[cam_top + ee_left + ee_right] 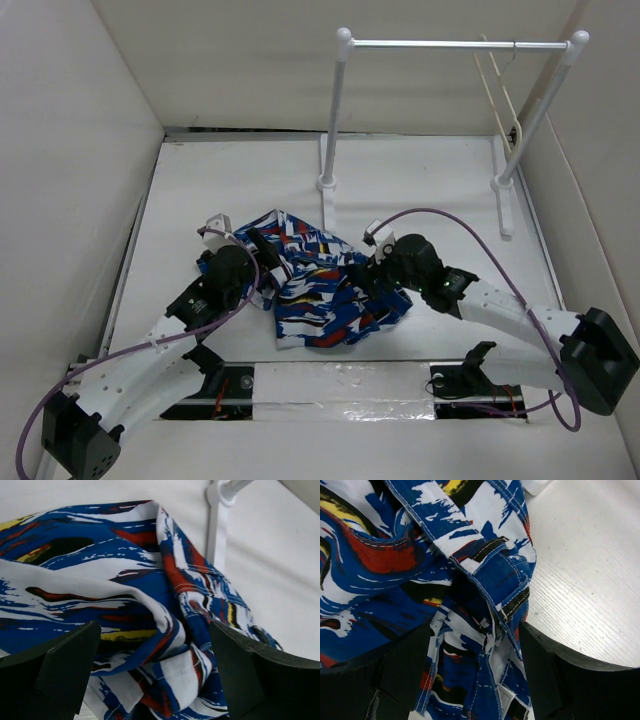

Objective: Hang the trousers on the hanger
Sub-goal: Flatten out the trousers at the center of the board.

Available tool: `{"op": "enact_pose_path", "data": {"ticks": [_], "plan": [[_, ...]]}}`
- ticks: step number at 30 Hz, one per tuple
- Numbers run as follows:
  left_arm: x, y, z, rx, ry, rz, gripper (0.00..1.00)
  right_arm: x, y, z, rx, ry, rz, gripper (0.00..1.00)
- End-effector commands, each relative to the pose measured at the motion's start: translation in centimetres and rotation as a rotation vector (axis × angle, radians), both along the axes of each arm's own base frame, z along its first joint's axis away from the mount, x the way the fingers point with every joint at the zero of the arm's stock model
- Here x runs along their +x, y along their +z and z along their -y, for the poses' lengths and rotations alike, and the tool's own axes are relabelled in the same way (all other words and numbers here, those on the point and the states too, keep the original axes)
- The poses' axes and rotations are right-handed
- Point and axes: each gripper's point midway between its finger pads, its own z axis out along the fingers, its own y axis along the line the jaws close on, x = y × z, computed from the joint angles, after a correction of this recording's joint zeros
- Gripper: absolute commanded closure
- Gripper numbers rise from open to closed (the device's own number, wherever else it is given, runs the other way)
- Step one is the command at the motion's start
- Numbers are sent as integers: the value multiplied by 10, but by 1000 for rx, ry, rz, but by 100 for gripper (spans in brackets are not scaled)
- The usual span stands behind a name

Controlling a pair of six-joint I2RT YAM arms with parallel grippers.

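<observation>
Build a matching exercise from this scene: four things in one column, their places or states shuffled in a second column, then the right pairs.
Things
1. trousers
2. hanger
3. left end effector
4. right end effector

Places or states
A. open, at the right edge of the cloth heap in the top view
B. hung on the rail, near its right post
C. crumpled on the table between the two arms
D. open, at the left edge of the cloth heap in the top view

Pairs: 1-C, 2-B, 3-D, 4-A
</observation>
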Motion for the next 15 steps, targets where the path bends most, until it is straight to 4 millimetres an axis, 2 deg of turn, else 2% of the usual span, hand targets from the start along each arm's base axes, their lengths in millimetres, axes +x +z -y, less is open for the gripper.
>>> {"op": "enact_pose_path", "data": {"ticks": [1, 4, 7, 10, 13, 14, 15], "plan": [[-1, -18, -9, 33, 53, -40, 10, 18, 24, -11, 10, -29, 88, 23], [2, -29, -9, 60, 62, -67, 11, 26, 26, -15, 4, -48, 108, 22], [9, -28, -2, 53, 44, -52, 12, 37, 32, -17, -3, -77, 134, 22], [13, -27, 2, 54, 40, -45, 21, 49, 31, -25, -19, -81, 143, 25], [17, -24, 10, 29, 10, -20, 43, 56, 17, -30, -69, -84, 108, 31], [18, -22, 11, 25, 7, -16, 56, 57, 13, -31, -82, -84, 99, 40], [19, -20, 12, 21, 5, -11, 61, 59, 6, -32, -99, -82, 84, 49]]}}
